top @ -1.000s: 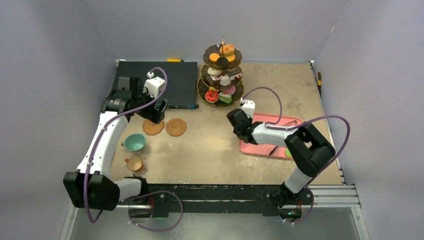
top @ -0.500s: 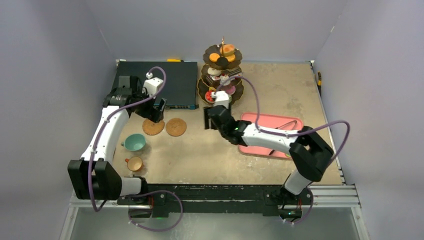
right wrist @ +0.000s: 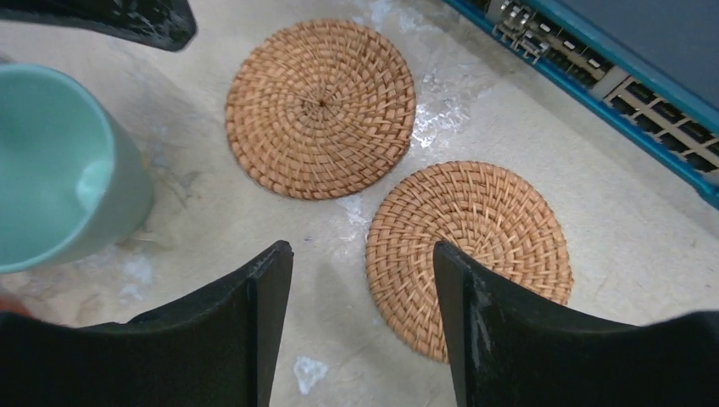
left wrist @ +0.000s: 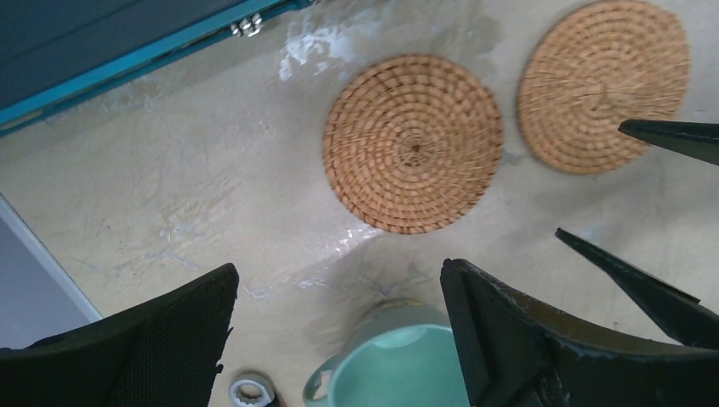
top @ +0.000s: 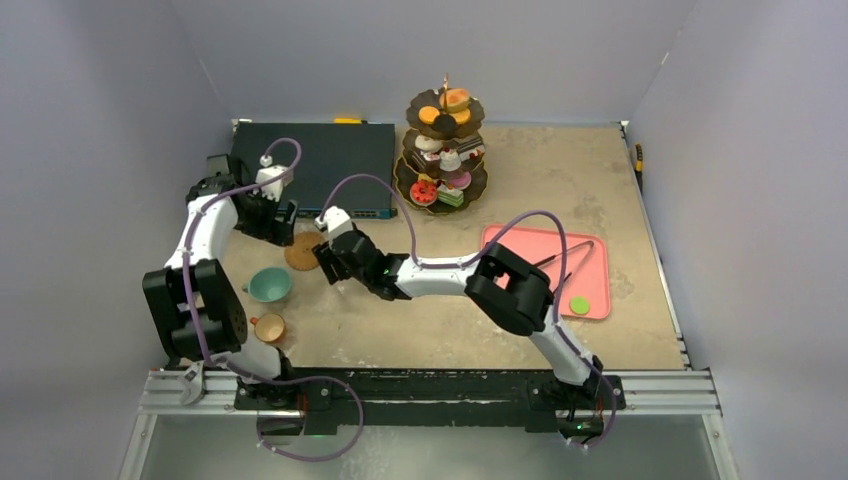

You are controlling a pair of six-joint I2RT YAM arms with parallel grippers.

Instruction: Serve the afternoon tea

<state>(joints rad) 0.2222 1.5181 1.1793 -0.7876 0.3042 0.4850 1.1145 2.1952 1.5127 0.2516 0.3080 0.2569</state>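
Two brown woven coasters lie side by side by the dark box; the left one [top: 303, 250] [left wrist: 413, 142] [right wrist: 320, 108] is in full view. The right one [left wrist: 604, 85] [right wrist: 469, 250] is hidden in the top view under my right gripper [top: 330, 262] [right wrist: 363, 254], which hovers open at its left edge, holding nothing. My left gripper [top: 283, 215] [left wrist: 339, 288] is open above bare table, between the left coaster and the teal cup [top: 270, 286] [left wrist: 398, 365] [right wrist: 51, 170]. The tan cup [top: 268, 327] stands nearer. The three-tier stand [top: 442, 150] holds small cakes.
A dark blue box [top: 320, 165] lies at the back left, just behind the coasters. At the right, the pink tray [top: 520, 250] carries black tongs [top: 562, 255] and a green macaron [top: 579, 305]. The right arm stretches across the table's middle.
My right arm has swung from the pink tray past the stand to the coasters, and its gripper has opened. My left gripper has shifted left and nearer, away from the coasters.
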